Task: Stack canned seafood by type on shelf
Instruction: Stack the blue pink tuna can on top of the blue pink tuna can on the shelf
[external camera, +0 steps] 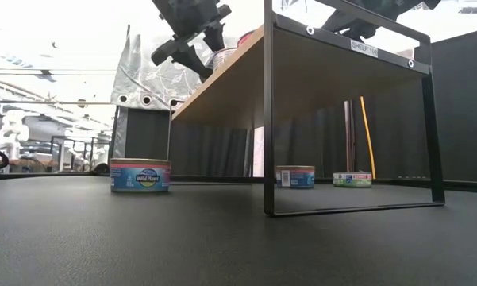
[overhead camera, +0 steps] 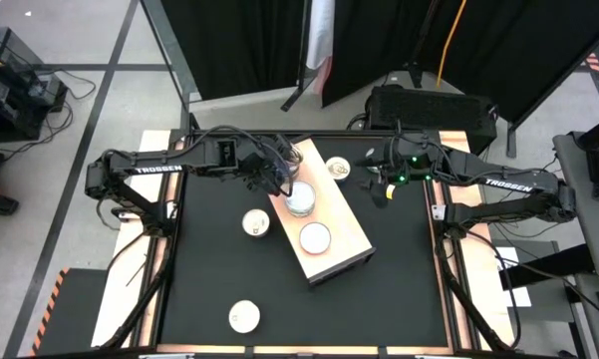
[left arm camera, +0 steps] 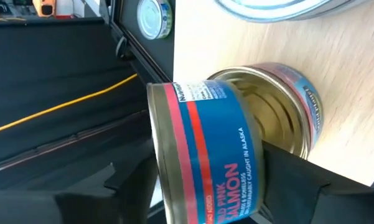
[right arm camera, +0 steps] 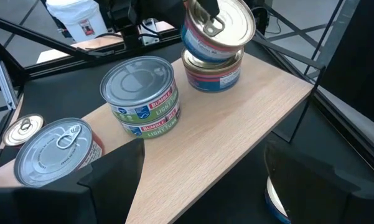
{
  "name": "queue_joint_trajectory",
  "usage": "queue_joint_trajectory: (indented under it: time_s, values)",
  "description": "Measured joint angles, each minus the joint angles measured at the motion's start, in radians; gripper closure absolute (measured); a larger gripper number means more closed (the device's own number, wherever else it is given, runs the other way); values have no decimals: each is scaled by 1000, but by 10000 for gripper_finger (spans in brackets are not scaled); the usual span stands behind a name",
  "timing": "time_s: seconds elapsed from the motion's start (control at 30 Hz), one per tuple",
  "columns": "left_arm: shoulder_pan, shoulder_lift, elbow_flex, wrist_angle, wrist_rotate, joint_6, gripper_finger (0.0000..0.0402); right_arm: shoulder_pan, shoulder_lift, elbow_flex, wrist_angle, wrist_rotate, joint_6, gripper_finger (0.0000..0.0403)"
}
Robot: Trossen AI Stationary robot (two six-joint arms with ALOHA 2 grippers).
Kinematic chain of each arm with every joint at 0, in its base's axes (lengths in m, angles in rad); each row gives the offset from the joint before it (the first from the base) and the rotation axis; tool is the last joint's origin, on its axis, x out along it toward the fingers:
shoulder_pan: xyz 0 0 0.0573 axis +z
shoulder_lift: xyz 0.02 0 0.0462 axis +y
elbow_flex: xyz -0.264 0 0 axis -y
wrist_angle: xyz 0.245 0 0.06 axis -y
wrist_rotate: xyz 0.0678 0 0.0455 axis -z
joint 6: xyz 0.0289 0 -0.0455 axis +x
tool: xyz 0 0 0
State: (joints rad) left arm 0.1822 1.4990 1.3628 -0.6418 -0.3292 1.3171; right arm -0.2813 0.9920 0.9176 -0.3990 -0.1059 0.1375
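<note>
The shelf (overhead camera: 331, 231) is a pale wood board on a black frame, lying slantwise mid-table. At its far end, my left gripper (overhead camera: 276, 176) is shut on a blue-and-red salmon can (left arm camera: 205, 155), right over a like can (right arm camera: 215, 73) that stands on the board. A stack of two green-labelled cans (right arm camera: 143, 102) and a single can (right arm camera: 56, 152) also stand on the shelf. Loose cans lie on the table left of the shelf (overhead camera: 256, 222), at its far side (overhead camera: 337, 168) and near the front edge (overhead camera: 244, 316). My right gripper (right arm camera: 205, 186) hovers open, right of the shelf. My left gripper pinches the salmon can across its flat faces: one finger (right arm camera: 202, 6) lies on the lid, the other (left arm camera: 292, 177) under its bottom. It reaches in roughly level from the table's left. The can sits tilted just above the lower can; whether they touch I cannot tell.
The board stands raised on black frame legs (external camera: 268, 119), with open space beneath. In the low view, cans (external camera: 140, 175) (external camera: 295, 176) (external camera: 352, 179) stand on the black table. Bare board stretches between the salmon cans and the shelf's right edge (right arm camera: 261, 112).
</note>
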Motion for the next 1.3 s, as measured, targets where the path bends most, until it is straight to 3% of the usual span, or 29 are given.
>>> queue_joint_trajectory:
  time_s: [0.2, 0.6, 0.83, 1.3]
  values:
    - [0, 0, 0, -4, -18, -3, 122, 0, 0, 0, -4, 0, 0, 78]
    - [-1, 0, 0, -101, -19, -53, 120, 2, 0, 0, -9, 0, -1, 78]
    - [-1, 0, 0, -91, 43, -39, 120, 2, 0, 0, -9, 0, -4, 78]
    - [5, 0, -1, -46, 64, -28, 120, 2, 0, 0, -10, 0, -10, 78]
